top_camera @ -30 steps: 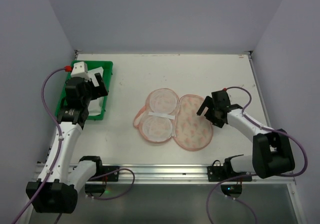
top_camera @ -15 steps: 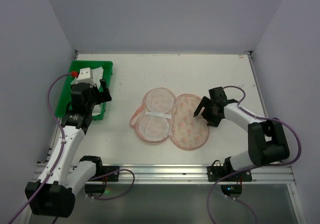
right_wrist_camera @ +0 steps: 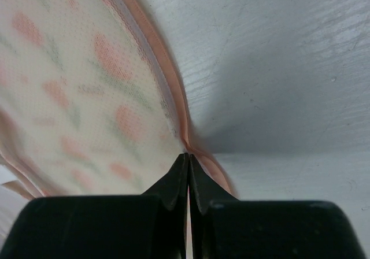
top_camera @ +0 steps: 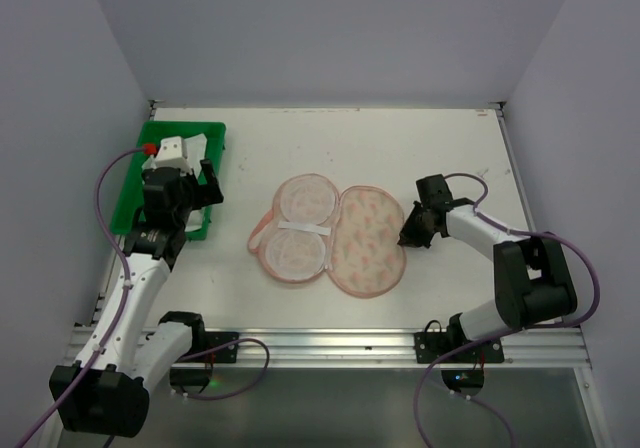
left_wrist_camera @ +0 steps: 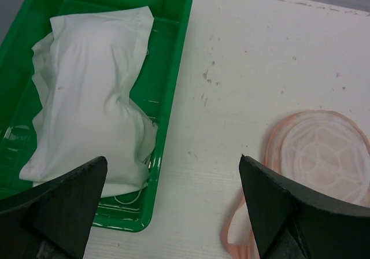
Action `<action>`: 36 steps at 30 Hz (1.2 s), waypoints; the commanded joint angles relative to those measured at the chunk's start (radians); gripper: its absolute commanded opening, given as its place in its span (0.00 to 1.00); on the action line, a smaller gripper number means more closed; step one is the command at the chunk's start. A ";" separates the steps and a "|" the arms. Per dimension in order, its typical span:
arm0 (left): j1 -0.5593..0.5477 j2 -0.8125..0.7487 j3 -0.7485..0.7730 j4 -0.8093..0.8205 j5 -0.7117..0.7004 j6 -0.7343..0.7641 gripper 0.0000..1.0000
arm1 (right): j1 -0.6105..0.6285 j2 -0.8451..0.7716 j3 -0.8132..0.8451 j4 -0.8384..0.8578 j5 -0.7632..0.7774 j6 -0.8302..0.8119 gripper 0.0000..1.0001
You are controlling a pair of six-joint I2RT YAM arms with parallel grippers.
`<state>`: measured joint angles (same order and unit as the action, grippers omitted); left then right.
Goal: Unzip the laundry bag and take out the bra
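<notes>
Laundry bag: you have the laundry bag (top_camera: pixel 330 236) lying unzipped and spread flat near the middle of the table (top_camera: pixel 300 148). The printed half is on your right. The pink-lined half is on your left, with a white band across it.

Right pincer: your right pincer (top_camera: pixel 408 230) is at the bag's right edge. In the right wrist view it (right_wrist_camera: pixel 188 166) is clenched on the pink edging of the bag (right_wrist_camera: pixel 87 85), with the fabric puckered where the tips meet.

Left pincer: your left pincer (top_camera: pixel 197 206) is released, fingers spread wide and grasping nothing. It hangs over the near right side of the green tray (top_camera: pixel 185 126), well apart from the bag.

Bra: the left wrist view shows the white bra (left_wrist_camera: pixel 92 97) lying crumpled in the tray (left_wrist_camera: pixel 170 97), filling most of its floor.

Bag from the left wrist: only the lined half (left_wrist_camera: pixel 318 155) shows, at the right edge, on the bare table (left_wrist_camera: pixel 260 68).
</notes>
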<state>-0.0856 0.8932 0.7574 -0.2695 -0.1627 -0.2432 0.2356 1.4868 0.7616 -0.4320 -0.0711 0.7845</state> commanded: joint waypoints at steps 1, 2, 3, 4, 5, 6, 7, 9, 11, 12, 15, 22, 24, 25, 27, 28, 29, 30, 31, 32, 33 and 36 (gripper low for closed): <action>-0.011 -0.013 -0.003 0.044 -0.015 0.016 1.00 | 0.004 0.003 0.027 -0.007 0.005 -0.016 0.00; -0.011 -0.013 -0.004 0.044 -0.015 0.016 1.00 | 0.004 0.000 0.027 -0.005 0.004 -0.021 0.00; -0.013 -0.014 -0.004 0.046 -0.017 0.016 1.00 | 0.004 -0.002 0.027 -0.005 0.004 -0.024 0.00; -0.013 -0.014 -0.006 0.046 -0.017 0.016 1.00 | 0.005 -0.008 0.028 -0.005 0.008 -0.033 0.00; -0.013 -0.016 -0.006 0.046 -0.017 0.018 1.00 | 0.010 -0.017 0.033 -0.011 0.014 -0.039 0.00; -0.013 -0.016 -0.006 0.047 -0.017 0.018 1.00 | 0.013 -0.025 0.035 -0.016 0.025 -0.045 0.00; -0.013 -0.016 -0.006 0.046 -0.017 0.018 1.00 | 0.017 -0.029 0.038 -0.023 0.040 -0.057 0.00; -0.014 -0.016 -0.007 0.049 -0.017 0.019 1.00 | 0.030 -0.036 0.059 -0.057 0.100 -0.074 0.01; -0.014 -0.016 -0.009 0.050 -0.018 0.019 1.00 | 0.036 -0.023 0.097 -0.105 0.146 -0.109 0.22; -0.016 -0.016 -0.010 0.053 -0.018 0.021 1.00 | 0.036 -0.004 0.108 -0.117 0.155 -0.132 0.29; -0.019 -0.020 -0.010 0.053 -0.026 0.022 1.00 | 0.036 0.039 0.151 -0.157 0.166 -0.155 0.48; -0.037 -0.036 -0.013 0.052 -0.052 0.030 1.00 | 0.044 0.119 0.218 -0.192 0.110 -0.160 0.56; -0.039 -0.036 -0.012 0.050 -0.057 0.032 1.00 | 0.053 0.151 0.232 -0.200 0.099 -0.156 0.56; -0.040 -0.039 -0.013 0.050 -0.060 0.032 1.00 | 0.062 0.162 0.246 -0.208 0.094 -0.153 0.56; -0.043 -0.040 -0.015 0.049 -0.064 0.033 1.00 | 0.074 0.184 0.257 -0.211 0.085 -0.139 0.56; -0.043 -0.042 -0.015 0.049 -0.069 0.035 1.00 | 0.088 0.199 0.262 -0.203 0.076 -0.134 0.56; -0.046 -0.042 -0.015 0.049 -0.069 0.035 1.00 | 0.094 0.207 0.265 -0.198 0.077 -0.130 0.56; -0.046 -0.042 -0.013 0.049 -0.070 0.035 1.00 | 0.103 0.213 0.269 -0.201 0.076 -0.120 0.56; -0.049 -0.040 -0.015 0.049 -0.070 0.036 1.00 | 0.122 0.220 0.280 -0.197 0.076 -0.120 0.54; -0.049 -0.040 -0.015 0.049 -0.072 0.036 1.00 | 0.128 0.225 0.286 -0.201 0.076 -0.116 0.53; -0.051 -0.040 -0.015 0.049 -0.072 0.036 1.00 | 0.133 0.231 0.292 -0.200 0.062 -0.113 0.52; -0.051 -0.039 -0.015 0.049 -0.075 0.038 1.00 | 0.146 0.254 0.291 -0.185 0.024 -0.107 0.37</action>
<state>-0.1276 0.8669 0.7540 -0.2687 -0.2161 -0.2237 0.3706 1.7206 1.0267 -0.6167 0.0021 0.6586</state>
